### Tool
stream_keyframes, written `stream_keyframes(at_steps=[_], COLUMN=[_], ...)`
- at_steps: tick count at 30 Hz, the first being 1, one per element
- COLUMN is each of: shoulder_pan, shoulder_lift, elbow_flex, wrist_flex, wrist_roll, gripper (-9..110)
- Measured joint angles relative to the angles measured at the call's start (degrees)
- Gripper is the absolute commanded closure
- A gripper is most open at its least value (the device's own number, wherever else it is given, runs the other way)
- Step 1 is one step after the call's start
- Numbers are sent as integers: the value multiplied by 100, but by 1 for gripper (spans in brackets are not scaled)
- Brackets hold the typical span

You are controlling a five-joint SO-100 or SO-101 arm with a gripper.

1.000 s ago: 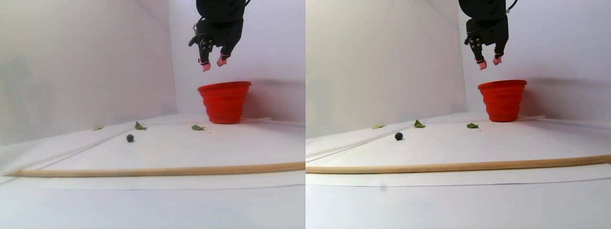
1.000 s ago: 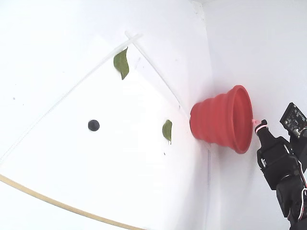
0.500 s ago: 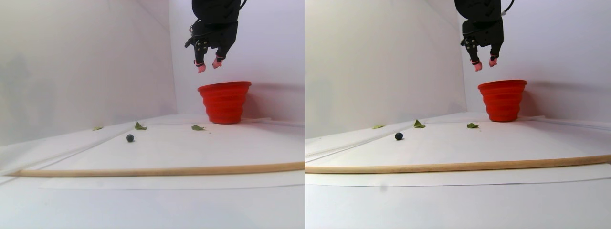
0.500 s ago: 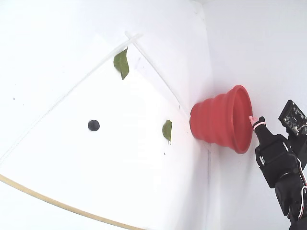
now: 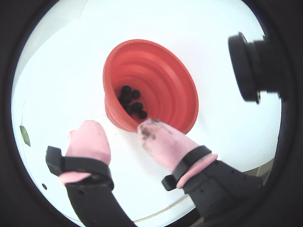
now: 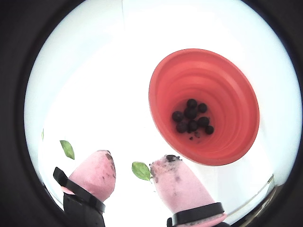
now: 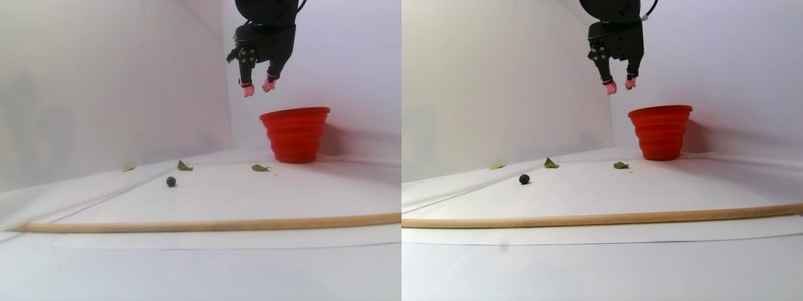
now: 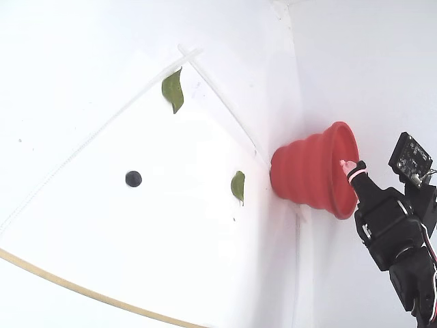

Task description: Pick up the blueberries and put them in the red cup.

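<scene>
White-walled enclosure, white surface point(image 7: 207, 263) with a wooden rod point(image 7: 207, 222) across the front. Red cup point(image 6: 203, 106): upright by the back wall, several blueberries point(image 6: 191, 118) already inside. Jaws point(image 7: 257, 86): parted narrowly, empty, raised beside the cup. Leaves point(image 8: 173, 90): scattered. One blueberry point(image 8: 133, 179) lies alone, well apart from the cup. Risk, as we judge it: the round berry rolls from the pink fingertips point(image 6: 97, 172).
</scene>
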Motion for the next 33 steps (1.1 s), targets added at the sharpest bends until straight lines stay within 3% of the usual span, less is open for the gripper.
stream_keyframes(at_steps=[33], shoulder_pan=[-1239], shoulder_lift=[519], elbow_flex=[1310], wrist_flex=[264], wrist_roll=[62], gripper=[87])
